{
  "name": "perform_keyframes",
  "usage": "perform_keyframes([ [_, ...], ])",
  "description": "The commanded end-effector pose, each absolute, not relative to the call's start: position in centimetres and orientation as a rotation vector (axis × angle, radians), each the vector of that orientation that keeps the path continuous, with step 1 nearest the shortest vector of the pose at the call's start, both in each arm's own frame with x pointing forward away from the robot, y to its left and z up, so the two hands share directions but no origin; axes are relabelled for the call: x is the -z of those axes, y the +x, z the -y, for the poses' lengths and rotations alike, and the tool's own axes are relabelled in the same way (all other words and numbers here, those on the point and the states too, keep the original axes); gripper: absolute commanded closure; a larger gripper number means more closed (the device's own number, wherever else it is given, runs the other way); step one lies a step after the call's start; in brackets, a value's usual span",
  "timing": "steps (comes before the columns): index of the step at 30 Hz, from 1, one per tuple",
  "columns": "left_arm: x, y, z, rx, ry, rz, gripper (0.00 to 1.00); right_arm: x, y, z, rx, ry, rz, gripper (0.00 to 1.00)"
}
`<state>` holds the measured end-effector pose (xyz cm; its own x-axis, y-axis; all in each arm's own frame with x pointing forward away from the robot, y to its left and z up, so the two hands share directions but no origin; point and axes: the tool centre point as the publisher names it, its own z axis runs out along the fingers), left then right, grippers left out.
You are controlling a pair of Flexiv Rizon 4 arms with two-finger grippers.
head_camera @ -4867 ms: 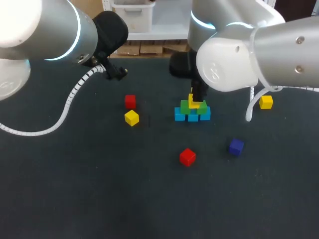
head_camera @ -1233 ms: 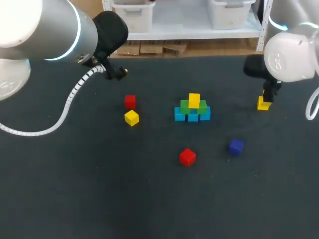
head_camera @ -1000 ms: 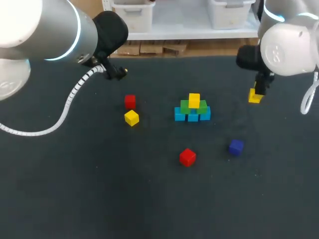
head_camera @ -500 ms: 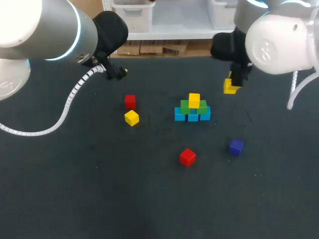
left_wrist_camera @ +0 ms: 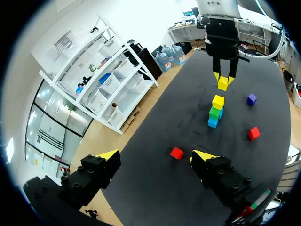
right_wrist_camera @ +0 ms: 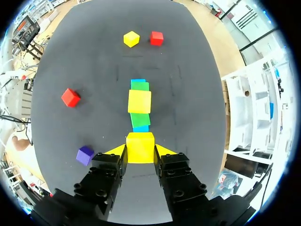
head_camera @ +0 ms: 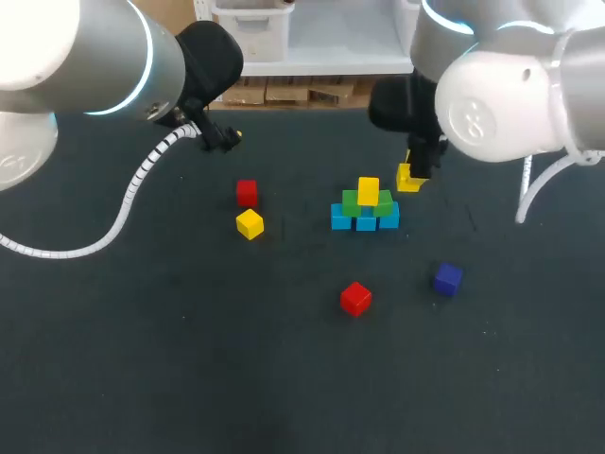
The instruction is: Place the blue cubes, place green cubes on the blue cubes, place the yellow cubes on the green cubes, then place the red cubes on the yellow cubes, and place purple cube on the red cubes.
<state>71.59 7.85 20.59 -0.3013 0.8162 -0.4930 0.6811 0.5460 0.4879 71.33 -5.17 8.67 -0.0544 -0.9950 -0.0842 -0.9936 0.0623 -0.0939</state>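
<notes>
My right gripper is shut on a yellow cube, held in the air just right of the stack. The stack has blue cubes at the base, green cubes on them and one yellow cube on top. A loose yellow cube and a red cube lie to the left, another red cube in front, and a purple cube at the front right. My left gripper hangs open at the back left, holding nothing.
The dark table has wide bare room in front and at the left. The right arm's white cable hangs at the right of the stack.
My right gripper has carried the yellow cube leftward from the table's right side to just beside the stack. The left arm has not moved.
</notes>
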Motion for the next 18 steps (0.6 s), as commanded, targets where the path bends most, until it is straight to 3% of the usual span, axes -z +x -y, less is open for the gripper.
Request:
perform_keyframes([
  [1, -20.6, 71.6, -7.9, -0.237, 1.204, -2.063, 0.00, -8.2, 71.4, 4.9, 0.024, -2.075, -2.191, 1.00],
  [18, -20.6, 71.6, -7.9, -0.237, 1.204, -2.063, 0.00, -7.0, 71.4, 3.2, 0.031, -2.120, -2.174, 1.00],
])
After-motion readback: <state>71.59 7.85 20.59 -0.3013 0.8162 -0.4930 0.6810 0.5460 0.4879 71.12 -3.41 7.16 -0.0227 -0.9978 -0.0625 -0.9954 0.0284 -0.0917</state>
